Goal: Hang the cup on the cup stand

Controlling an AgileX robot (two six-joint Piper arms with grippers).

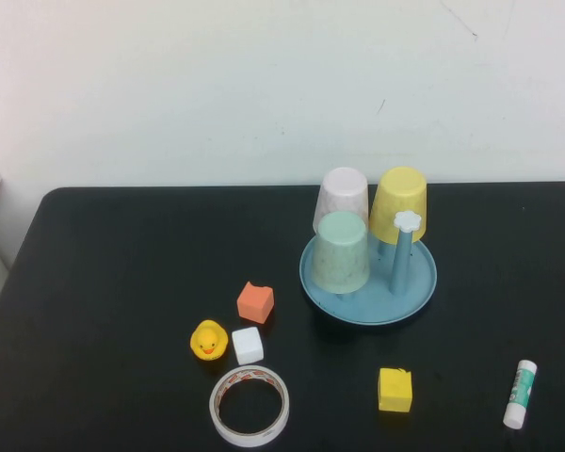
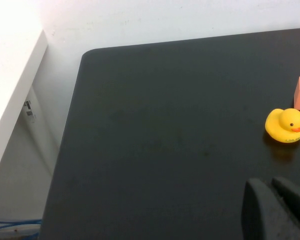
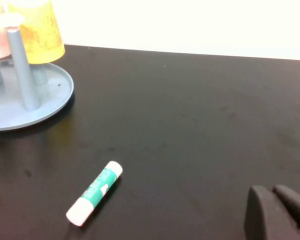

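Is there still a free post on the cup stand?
Yes: in the high view one post of the cup stand stands bare beside the mint-green cup, its white flower cap uncovered.

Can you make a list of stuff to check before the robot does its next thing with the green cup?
1. The cup upside down on the cup stand: ok, looks hung already.
2. Free post bare: ok, only its white cap on top.
3. Left claw shut, holding nothing, over bare table near the duck: ok.
4. Right claw shut, holding nothing, past the glue stick: ok.
5. Pink cup and yellow cup on their posts: ok.
6. Cup seated fully on its post: cannot tell, post hidden.
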